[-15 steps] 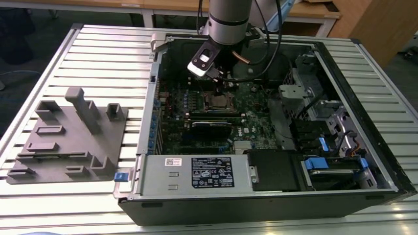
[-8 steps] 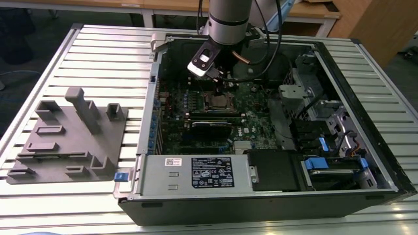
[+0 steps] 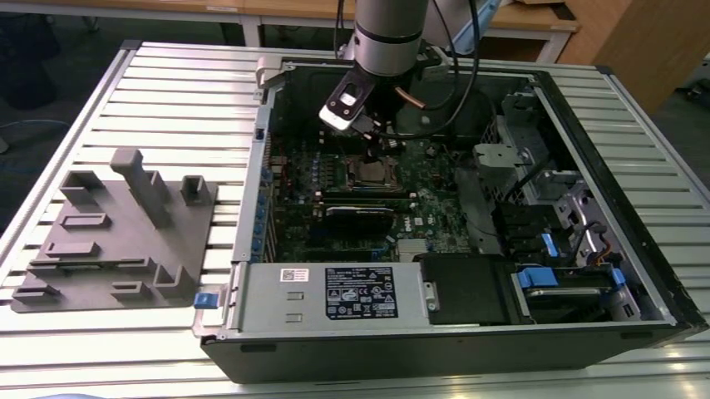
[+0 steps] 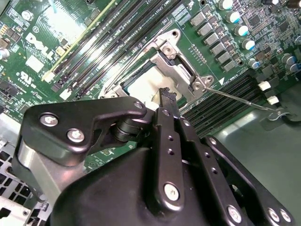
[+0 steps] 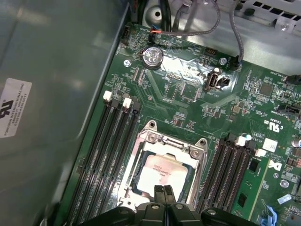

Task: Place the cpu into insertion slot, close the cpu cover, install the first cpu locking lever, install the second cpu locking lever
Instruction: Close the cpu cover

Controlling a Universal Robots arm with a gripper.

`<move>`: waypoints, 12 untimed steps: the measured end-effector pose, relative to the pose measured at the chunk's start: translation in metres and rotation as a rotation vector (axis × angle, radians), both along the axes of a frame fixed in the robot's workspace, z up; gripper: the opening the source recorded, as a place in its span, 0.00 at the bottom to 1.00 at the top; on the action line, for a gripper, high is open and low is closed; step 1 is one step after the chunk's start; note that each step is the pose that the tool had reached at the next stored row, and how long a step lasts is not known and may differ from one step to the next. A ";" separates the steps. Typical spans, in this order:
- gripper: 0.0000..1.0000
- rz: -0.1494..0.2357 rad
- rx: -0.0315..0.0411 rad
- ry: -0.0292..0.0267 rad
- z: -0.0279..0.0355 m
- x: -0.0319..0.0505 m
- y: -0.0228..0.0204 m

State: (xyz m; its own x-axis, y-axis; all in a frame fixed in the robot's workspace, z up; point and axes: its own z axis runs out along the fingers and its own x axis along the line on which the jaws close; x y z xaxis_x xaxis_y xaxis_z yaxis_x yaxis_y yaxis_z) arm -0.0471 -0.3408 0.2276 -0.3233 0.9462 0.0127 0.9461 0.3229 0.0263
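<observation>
The cpu (image 5: 162,172), with its dull pale metal top, lies flat in the insertion slot (image 3: 374,172) on the green board. The cpu cover (image 5: 174,143) is folded down around it, and the chip's top shows through the square cut-out. My gripper (image 5: 164,189) hangs just above the socket's edge, shut with nothing between its fingers. In the second wrist view the fingertips (image 4: 167,96) stand over the cpu (image 4: 141,82) and the cover (image 4: 181,70). A thin wire locking lever (image 4: 244,101) sticks out sideways from the socket corner over the long black slots, unlatched.
Long black memory slots (image 5: 113,155) flank the socket on both sides. A coin battery (image 5: 152,56) and cables (image 5: 235,33) sit beyond it. The case wall (image 5: 56,70) rises close by. A grey fixture (image 3: 116,229) lies on the slatted table at the exterior view's left.
</observation>
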 end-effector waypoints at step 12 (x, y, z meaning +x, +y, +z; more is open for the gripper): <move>0.11 0.021 0.0000 0.0000 0.0000 0.0000 0.0000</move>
